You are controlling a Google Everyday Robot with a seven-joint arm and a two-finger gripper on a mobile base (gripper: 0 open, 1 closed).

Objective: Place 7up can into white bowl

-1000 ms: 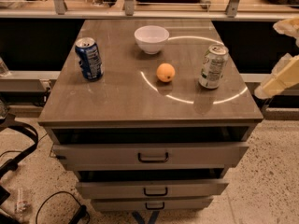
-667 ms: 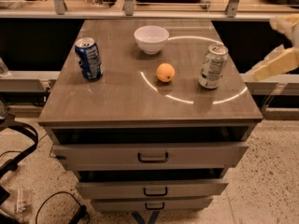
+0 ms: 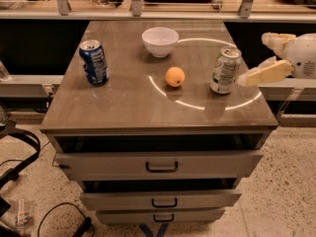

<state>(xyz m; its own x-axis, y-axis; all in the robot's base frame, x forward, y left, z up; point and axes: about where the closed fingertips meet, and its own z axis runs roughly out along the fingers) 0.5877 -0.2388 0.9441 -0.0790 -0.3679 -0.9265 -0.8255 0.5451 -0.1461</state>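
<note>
The 7up can (image 3: 225, 70), green and white with a silver top, stands upright on the right side of the cabinet top. The white bowl (image 3: 160, 41) sits empty at the back middle of the top, to the can's far left. My gripper (image 3: 252, 59) comes in from the right edge at can height. It is open and empty, its two cream fingers spread apart. The lower fingertip (image 3: 244, 80) is just right of the can and not touching it.
An orange (image 3: 175, 76) lies between the can and the bowl. A blue can (image 3: 94, 62) stands at the left side of the brown cabinet top (image 3: 123, 107). Drawers below stand slightly open. Cables lie on the floor at the left.
My gripper has moved left and slightly down, from off the cabinet's right edge to right beside the 7up can. The objects have not moved.
</note>
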